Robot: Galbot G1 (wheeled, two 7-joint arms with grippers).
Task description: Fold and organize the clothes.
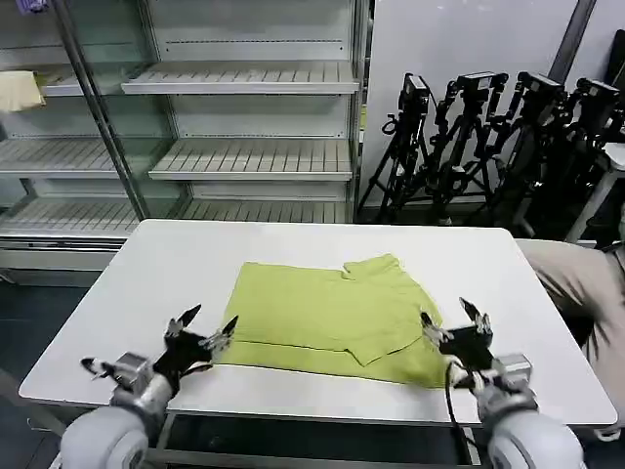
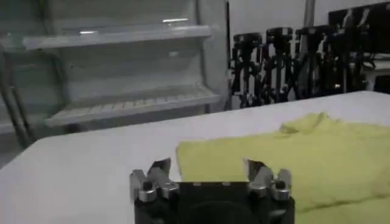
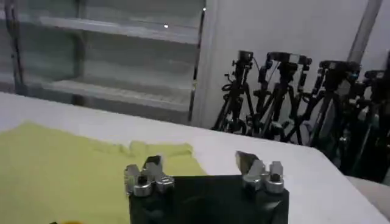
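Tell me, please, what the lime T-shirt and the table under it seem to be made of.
The lime T-shirt looks like soft matte knit fabric, probably cotton: it lies limp, with gentle folds and no shine. The table has a smooth white top with a slight sheen, likely laminate or painted board; the exact material is unclear.

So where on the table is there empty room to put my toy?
The white table is bare along its far edge behind the lime T-shirt, and down both sides. The near edge is crowded: the open left hand and open right hand sit at the shirt's corners.
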